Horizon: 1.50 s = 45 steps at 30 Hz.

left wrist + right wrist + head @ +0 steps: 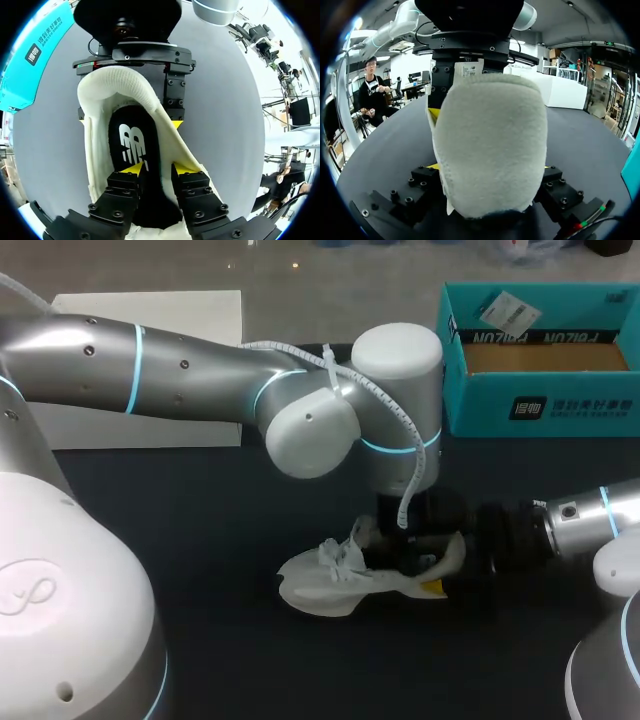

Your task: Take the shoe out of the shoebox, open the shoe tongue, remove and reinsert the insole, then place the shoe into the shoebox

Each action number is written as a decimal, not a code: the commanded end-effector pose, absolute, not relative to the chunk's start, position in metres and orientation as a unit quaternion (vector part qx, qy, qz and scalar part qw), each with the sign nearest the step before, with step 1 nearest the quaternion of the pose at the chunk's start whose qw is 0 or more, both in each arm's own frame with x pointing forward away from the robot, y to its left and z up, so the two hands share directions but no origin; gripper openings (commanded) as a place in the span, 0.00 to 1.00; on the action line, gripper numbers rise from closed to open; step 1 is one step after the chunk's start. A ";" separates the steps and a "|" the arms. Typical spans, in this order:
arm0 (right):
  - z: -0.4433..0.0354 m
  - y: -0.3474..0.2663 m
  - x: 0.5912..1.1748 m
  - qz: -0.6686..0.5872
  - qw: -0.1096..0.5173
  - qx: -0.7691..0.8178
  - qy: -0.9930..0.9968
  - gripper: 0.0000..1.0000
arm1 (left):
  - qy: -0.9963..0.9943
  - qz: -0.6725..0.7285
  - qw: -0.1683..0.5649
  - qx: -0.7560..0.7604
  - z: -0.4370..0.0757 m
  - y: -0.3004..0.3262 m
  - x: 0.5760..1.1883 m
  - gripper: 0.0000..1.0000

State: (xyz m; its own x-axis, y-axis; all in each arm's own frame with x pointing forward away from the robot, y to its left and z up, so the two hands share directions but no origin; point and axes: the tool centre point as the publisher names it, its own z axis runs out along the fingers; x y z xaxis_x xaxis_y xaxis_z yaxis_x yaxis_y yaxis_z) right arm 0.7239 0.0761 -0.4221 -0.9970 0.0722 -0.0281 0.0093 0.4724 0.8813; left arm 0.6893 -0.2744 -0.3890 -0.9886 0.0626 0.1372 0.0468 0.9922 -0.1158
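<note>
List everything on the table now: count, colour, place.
table: one, dark, under everything
shoe: one, white, middle of the table
insole: one, black, inside the shoe
shoebox: one, teal, open, table's far right
tag: one, white, in the shoebox's far left corner
sheet: one, white, table's far left
left gripper: one, yellow-tipped, at the shoe's opening over the insole
right gripper: one, yellow-tipped, shut on the shoe's heel
</note>
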 end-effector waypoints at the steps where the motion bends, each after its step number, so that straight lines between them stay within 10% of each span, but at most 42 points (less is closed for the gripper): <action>1: -0.422 0.077 0.725 0.512 0.032 0.025 0.858 0.00 | -0.995 0.055 0.076 -0.030 -0.397 -0.277 0.687 0.37; 21: -0.422 0.077 0.725 0.512 0.032 0.025 0.858 0.00 | -0.996 0.056 0.048 -0.045 -0.427 -0.272 0.699 0.37; 31: -0.422 0.077 0.725 0.512 0.032 0.025 0.858 0.00 | -0.998 0.051 -0.008 -0.039 -0.433 -0.267 0.701 0.00; 45: -0.422 0.077 0.725 0.512 0.032 0.025 0.858 0.00 | -0.997 0.050 -0.058 -0.025 -0.411 -0.258 0.705 0.00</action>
